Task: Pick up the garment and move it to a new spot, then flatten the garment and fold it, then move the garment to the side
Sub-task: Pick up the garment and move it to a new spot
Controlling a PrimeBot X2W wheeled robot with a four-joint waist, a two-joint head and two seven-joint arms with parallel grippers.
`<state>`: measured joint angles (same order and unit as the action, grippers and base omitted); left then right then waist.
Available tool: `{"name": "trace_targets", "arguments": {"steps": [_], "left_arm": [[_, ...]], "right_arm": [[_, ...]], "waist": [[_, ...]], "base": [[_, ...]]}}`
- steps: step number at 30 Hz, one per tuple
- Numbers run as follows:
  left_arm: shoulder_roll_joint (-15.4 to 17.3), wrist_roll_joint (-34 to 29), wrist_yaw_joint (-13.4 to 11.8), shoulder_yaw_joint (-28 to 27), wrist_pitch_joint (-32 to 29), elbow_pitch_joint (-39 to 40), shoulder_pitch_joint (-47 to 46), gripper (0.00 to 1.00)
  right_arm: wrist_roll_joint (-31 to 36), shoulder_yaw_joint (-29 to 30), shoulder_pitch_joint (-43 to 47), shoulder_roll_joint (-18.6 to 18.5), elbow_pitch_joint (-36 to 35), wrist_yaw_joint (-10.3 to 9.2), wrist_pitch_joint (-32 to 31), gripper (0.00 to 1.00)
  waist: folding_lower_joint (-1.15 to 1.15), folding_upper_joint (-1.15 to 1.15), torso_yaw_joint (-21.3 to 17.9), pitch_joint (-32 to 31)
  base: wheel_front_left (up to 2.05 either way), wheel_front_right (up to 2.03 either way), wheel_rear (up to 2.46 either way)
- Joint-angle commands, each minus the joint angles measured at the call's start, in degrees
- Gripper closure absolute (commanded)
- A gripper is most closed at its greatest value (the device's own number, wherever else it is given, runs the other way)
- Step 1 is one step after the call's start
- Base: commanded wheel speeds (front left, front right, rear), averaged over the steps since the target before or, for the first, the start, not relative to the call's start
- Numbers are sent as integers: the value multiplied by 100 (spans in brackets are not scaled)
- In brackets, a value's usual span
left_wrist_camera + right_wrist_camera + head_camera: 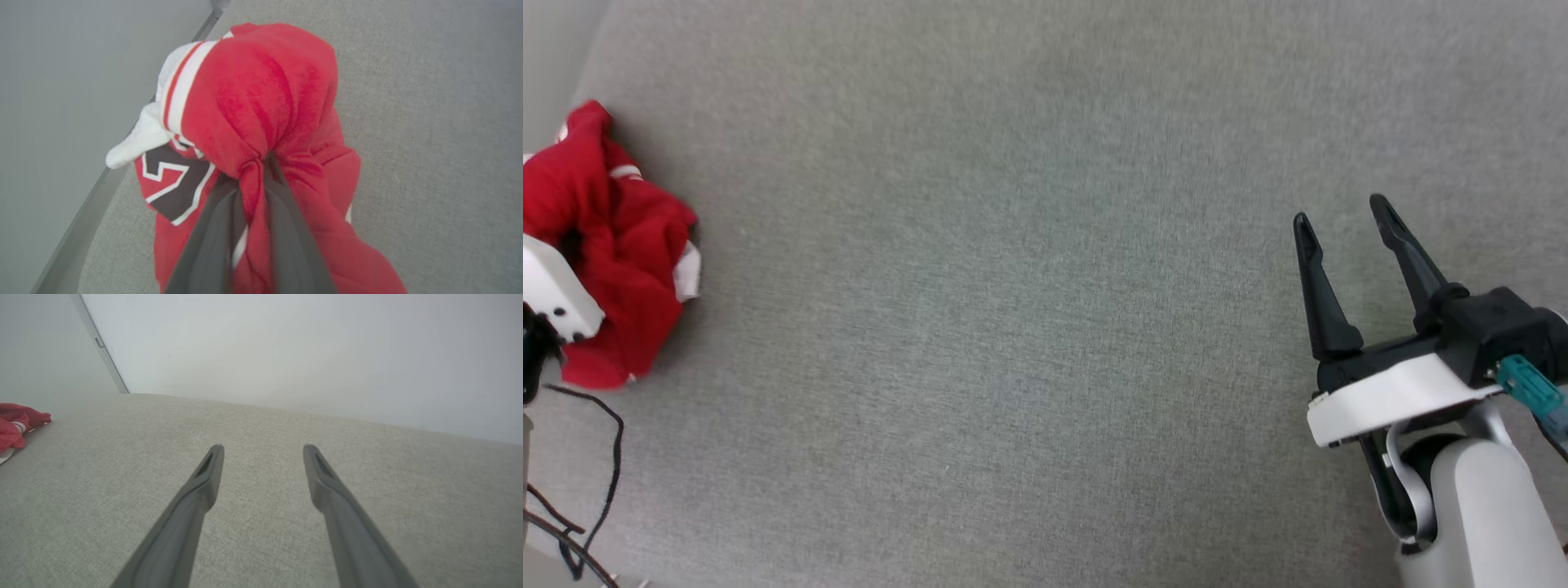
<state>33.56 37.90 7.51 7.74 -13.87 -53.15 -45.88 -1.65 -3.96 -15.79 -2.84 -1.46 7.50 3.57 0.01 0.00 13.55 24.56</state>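
Observation:
The garment (pixel 621 245) lies crumpled in a red heap with white striped trim at the far left of the grey surface. In the left wrist view, the garment (pixel 261 94) bunches up in front of the camera, showing a white sleeve and a black number outlined in white. My left gripper (pixel 251 171) is shut on a pinched fold of its red cloth. In the head view, the left arm's white wrist housing (pixel 551 290) covers the garment's near edge. My right gripper (pixel 1339 210) hovers open far to the right, nothing between its fingers (pixel 204 477). The garment (pixel 16 418) shows at that view's left edge.
A grey fabric surface (pixel 1045 327) stretches across the whole work area. Its left side meets a pale wall along a metal strip (pixel 102 183). Black cables (pixel 605 457) hang at the lower left. A pale wall (pixel 286 347) rises behind the surface's far edge.

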Motion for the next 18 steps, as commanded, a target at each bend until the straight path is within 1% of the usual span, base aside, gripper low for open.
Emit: {"name": "trace_targets", "arguments": {"steps": [1,6,10,14,16,18], "left_arm": [[12,-98,-26,33,327,62,-60,100],[-75,-381,-162,75,1552,241,-168,100],[-247,-511,-268,128,2195,425,-129,100],[-484,-608,-394,211,2598,754,67,100],[-611,-590,-390,220,2713,1027,222,100],[-715,-628,-441,243,2785,1346,423,100]], "right_arm": [[-90,32,109,-7,29,-2,48,0],[-225,155,330,-6,76,-2,112,0],[-298,243,538,-6,101,-2,124,0],[-374,328,758,-5,87,-2,116,0],[-406,367,866,-4,64,-2,108,0],[-431,396,970,-5,48,-2,93,0]], "waist": [[-1,0,24,-397],[-1,0,3,-963],[-1,0,-72,-1374],[-1,0,-223,-1748],[-1,0,-345,-1902],[-1,0,-491,-2042]], "base": [[0,0,0],[0,0,0],[0,0,0],[0,0,0],[0,0,0],[0,0,0]]}}
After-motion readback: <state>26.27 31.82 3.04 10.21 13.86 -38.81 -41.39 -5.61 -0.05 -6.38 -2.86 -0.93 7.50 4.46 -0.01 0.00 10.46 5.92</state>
